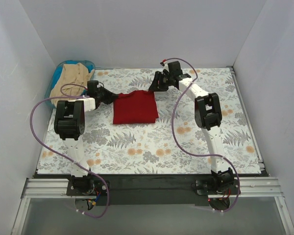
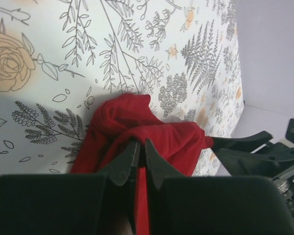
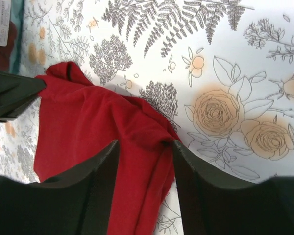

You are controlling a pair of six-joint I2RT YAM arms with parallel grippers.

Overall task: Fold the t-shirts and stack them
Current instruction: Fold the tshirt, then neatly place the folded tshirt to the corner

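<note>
The dark red t-shirt [image 1: 134, 108] lies folded into a rough rectangle on the floral table, its far edge lifted. My left gripper [image 1: 109, 96] is shut on the shirt's far left corner; in the left wrist view [image 2: 142, 143] red cloth is pinched between the fingers. My right gripper [image 1: 157, 82] is at the shirt's far right corner; in the right wrist view [image 3: 143, 143] its jaws stand open, straddling a bunched fold of the red shirt [image 3: 98, 122]. The beige t-shirt [image 1: 72, 76] lies crumpled in the blue basket [image 1: 57, 73] at the far left.
The floral tablecloth [image 1: 186, 142] covers the table. White walls enclose the left, back and right sides. Purple cables loop beside both arms.
</note>
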